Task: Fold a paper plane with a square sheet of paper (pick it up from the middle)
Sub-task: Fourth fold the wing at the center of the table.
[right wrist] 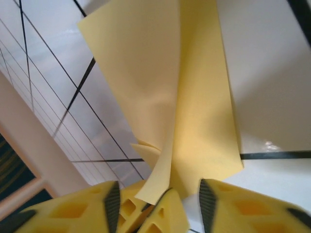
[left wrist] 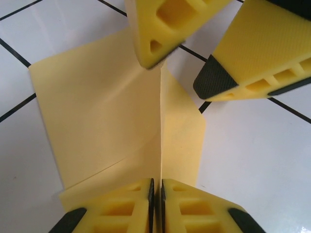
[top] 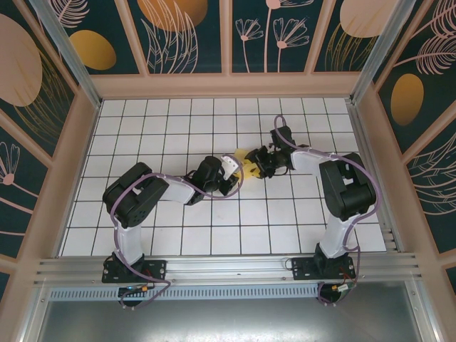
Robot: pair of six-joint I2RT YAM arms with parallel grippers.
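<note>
The square sheet of paper (left wrist: 102,111) is pale yellow. It lies partly on the white tiles, pinched up along a centre crease into a standing ridge (right wrist: 194,97). My left gripper (left wrist: 156,187) is shut on the near end of that ridge. My right gripper (right wrist: 159,201) is open and straddles the same ridge from the far side, its fingers (left wrist: 155,29) on either side of the paper. In the top view the two grippers (top: 234,176) (top: 258,165) meet over the paper (top: 247,159) at mid-table.
The white tiled floor (top: 214,228) is walled by a beige rim (top: 228,85) with patterned panels behind. An aluminium rail (top: 228,267) carrying both arm bases runs along the near edge.
</note>
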